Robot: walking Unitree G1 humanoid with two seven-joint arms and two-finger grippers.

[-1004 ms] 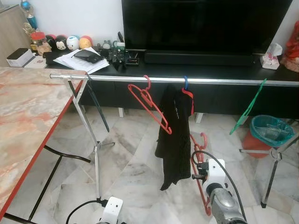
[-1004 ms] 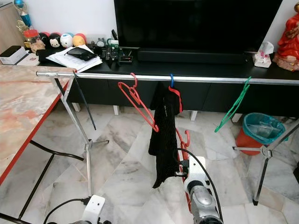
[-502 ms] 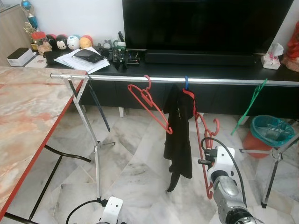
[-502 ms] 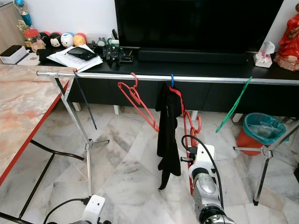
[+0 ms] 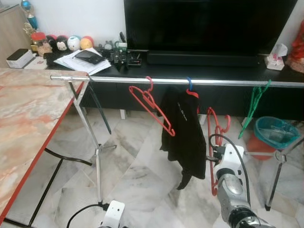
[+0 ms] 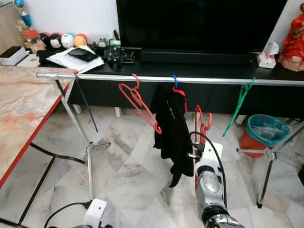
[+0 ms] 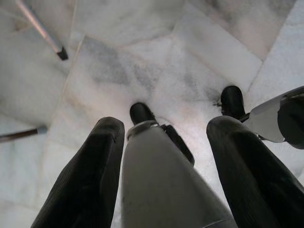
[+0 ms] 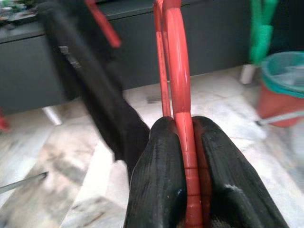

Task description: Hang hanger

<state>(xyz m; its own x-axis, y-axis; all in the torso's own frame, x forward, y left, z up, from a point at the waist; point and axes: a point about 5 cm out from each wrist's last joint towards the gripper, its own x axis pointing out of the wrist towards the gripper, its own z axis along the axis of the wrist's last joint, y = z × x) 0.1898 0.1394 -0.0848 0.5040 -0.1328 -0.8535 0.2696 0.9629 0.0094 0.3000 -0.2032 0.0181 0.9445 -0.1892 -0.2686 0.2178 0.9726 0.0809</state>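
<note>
Currently we judge lift step in hand — right gripper pinching red hanger below rail. Next: we raise hook over rail, beside black garment.

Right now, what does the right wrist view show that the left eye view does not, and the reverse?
The right wrist view shows the right gripper with both black fingers pressed on the red hanger. The left eye view shows the silver rail, an empty red hanger on the rail, the TV and the marble table. Both show the held hanger, the black garment, the green hanger and the teal-lined bin.
</note>
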